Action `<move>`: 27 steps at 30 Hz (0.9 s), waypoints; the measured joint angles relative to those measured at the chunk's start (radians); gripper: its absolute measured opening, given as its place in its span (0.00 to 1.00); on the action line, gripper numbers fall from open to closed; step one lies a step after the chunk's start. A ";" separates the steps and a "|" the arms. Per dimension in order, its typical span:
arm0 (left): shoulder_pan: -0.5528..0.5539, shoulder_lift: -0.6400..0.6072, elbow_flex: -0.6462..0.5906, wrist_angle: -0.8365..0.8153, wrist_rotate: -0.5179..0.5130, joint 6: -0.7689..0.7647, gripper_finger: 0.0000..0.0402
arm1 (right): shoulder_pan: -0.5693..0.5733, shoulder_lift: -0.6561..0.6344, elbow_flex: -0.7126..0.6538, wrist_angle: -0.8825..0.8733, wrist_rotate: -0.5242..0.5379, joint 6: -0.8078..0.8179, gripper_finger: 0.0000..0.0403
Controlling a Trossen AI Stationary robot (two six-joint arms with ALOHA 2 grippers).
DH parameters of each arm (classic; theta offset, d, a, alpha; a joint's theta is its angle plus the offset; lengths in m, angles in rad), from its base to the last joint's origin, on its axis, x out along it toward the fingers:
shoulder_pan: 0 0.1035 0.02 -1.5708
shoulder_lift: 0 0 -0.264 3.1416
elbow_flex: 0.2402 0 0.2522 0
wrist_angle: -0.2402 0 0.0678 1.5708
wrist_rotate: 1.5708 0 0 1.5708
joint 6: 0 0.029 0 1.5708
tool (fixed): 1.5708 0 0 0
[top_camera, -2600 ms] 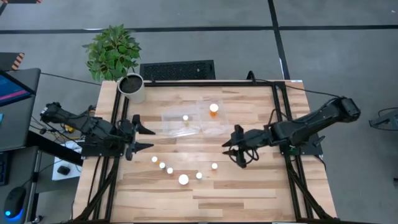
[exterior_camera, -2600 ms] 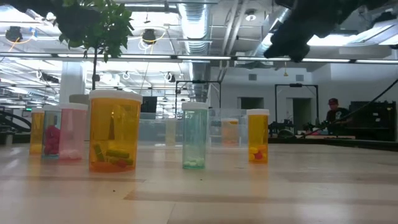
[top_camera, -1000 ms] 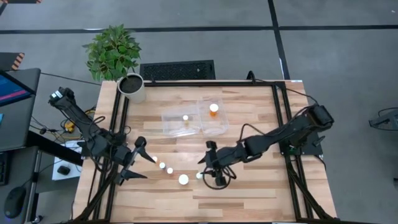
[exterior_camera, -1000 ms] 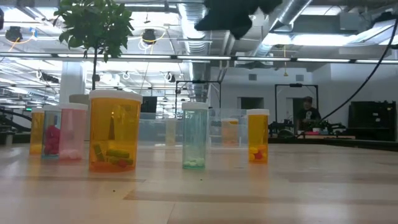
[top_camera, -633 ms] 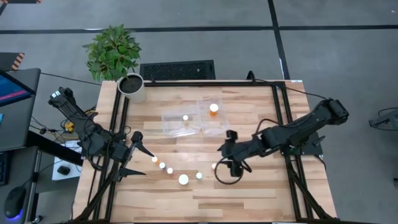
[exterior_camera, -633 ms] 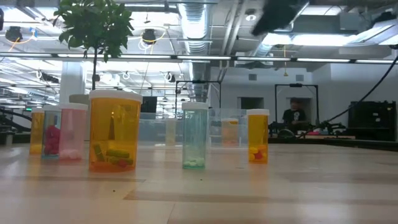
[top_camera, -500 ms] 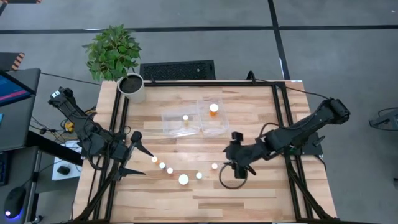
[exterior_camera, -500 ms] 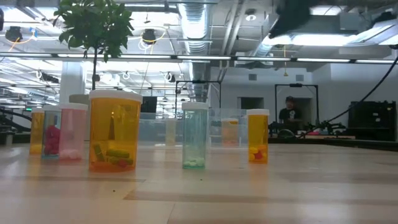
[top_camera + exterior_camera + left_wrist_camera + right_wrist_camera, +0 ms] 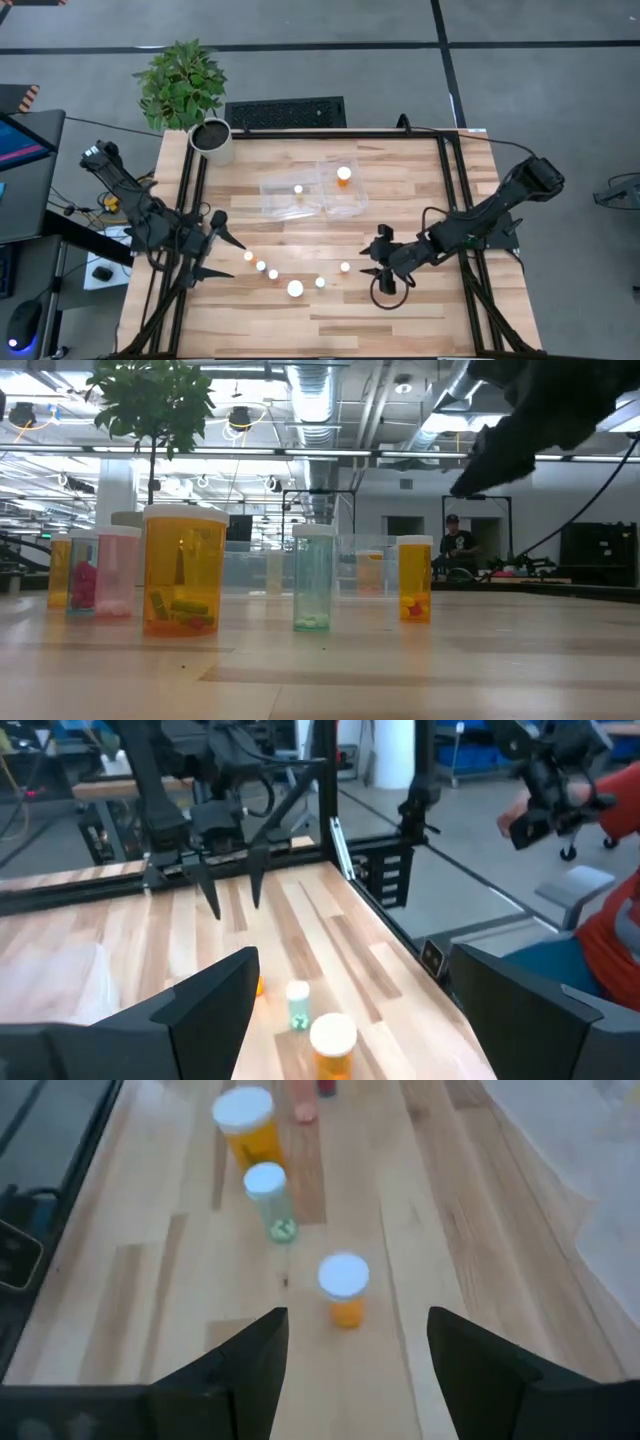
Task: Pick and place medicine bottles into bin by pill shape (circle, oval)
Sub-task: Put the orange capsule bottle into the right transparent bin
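Front row: six medicine bottles point(image 9: 295, 288) stood upright on the wooden table point(image 9: 400, 320) in a loose curve near its front edge, the widest white cap in the middle of that curve.
Low view, nearest: a large orange bottle point(image 9: 183, 570) with oblong pills stood foremost, a pale green bottle point(image 9: 313, 578) to its side, a small orange bottle point(image 9: 414, 579) beyond that, and a pink bottle point(image 9: 117, 573) on the far side.
Right gripper point(image 9: 379, 258): hung above the table just beside the small orange bottle at the curve's end, fingers spread, pinching nothing; its wrist view showed that bottle between the two fingers point(image 9: 250, 1370), apart from both.
Left gripper point(image 9: 222, 248): sat at the table's left edge, near the first bottle of the curve, fingers spread wide and empty.
Bin point(image 9: 345, 205): the clear two-compartment tray lay further back, near the table's middle.
Bin contents: one small white-capped bottle point(image 9: 298, 189) stood in the left compartment and an orange bottle point(image 9: 344, 175) in the right one.
Back corner: a white plant pot point(image 9: 212, 140) with a leafy plant stood at the far left.
Room beyond: a person point(image 9: 457, 552) stood far behind the table.
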 joint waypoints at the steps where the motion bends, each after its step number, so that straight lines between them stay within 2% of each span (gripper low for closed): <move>1: 0.000 -0.004 -0.022 0.029 -0.009 -0.006 0.80 | 0.000 0.011 0.000 0.028 0.001 -0.002 0.61; 8: 0.000 -0.042 -0.168 0.204 -0.028 -0.016 0.80 | -0.014 0.106 0.000 0.128 0.001 -0.051 0.61; 14: 0.000 -0.083 -0.239 0.236 -0.052 -0.070 0.80 | -0.026 0.143 -0.001 0.190 0.000 -0.082 0.61; 27: 0.000 -0.090 -0.250 0.225 -0.082 -0.077 0.80 | -0.040 0.146 -0.002 0.192 0.000 -0.108 0.61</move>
